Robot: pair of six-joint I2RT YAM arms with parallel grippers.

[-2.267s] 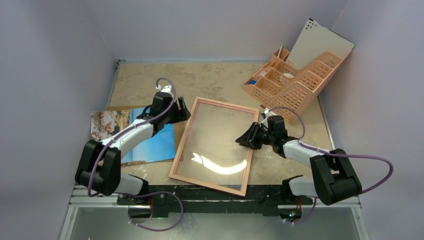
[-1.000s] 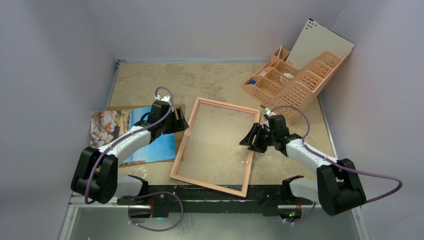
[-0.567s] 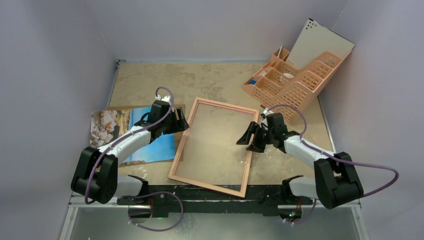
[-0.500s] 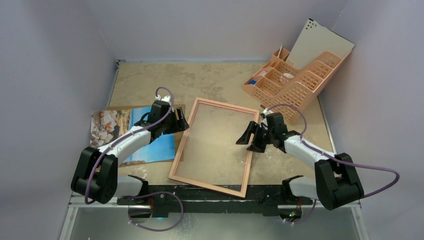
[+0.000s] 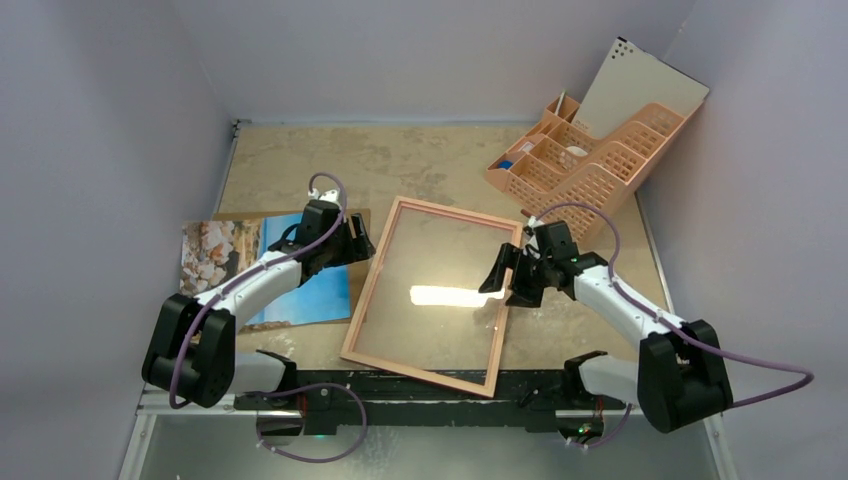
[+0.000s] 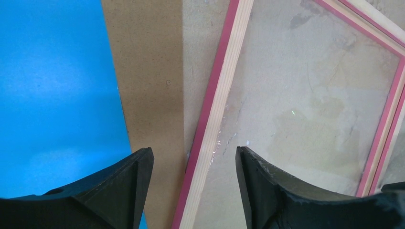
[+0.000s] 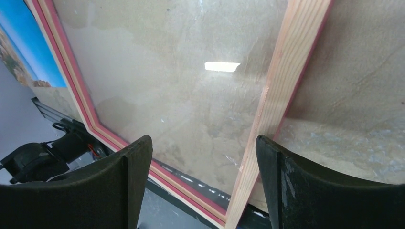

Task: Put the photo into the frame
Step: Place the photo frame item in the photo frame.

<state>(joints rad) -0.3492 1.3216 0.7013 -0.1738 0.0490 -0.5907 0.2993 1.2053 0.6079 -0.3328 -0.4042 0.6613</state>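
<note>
**Both grippers open at the frame's long sides, photo lying off to the left**

Nearest the arm bases, the frame lies flat on the table with its pale wood side up and its near short side at the table's near edge. Its long sides run away from the arms, leaning a little to the right at the far end. A clear pane fills it, showing the mottled tabletop and a bright patch of reflected light.

The right gripper sits at the frame's right long side. In its wrist view the right gripper has its jaws spread wide, the wooden rail passing between them close to the right-hand finger, and nothing is held.

The left gripper is a little farther back, at the left long side. The left gripper is also well open and empty, and the pink-edged rail of the frame runs up between its fingers.

Left of the frame, partly beneath the left arm, the photo lies picture side up on a brown backing board, which shows as a strip between the blue print and the frame. The photo is outside the frame.

At the far right corner stands a peach desk organiser, with a pale perforated panel leaning behind it
</note>
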